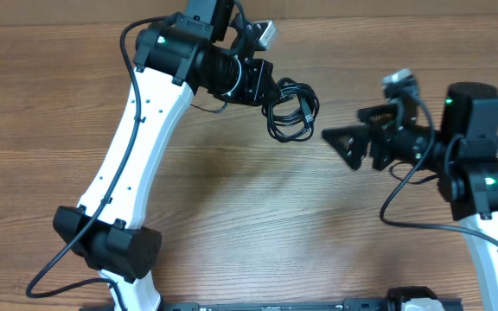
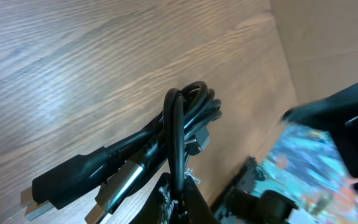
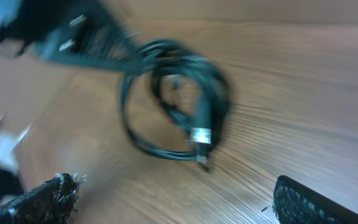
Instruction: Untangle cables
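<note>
Left claw (image 2: 180,190) tight on cables (image 2: 182,115)

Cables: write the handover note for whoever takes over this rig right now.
Left gripper: shut on the cables, pinching the bundle at one side.
Right gripper: open, empty, facing the bundle, apart from it.
Cables: one tangled bundle of loops with plug ends, over the table.
Done: bundle gripped.
Left: right gripper takes the bundle, then left gripper lets go; no cords separated yet.
</note>
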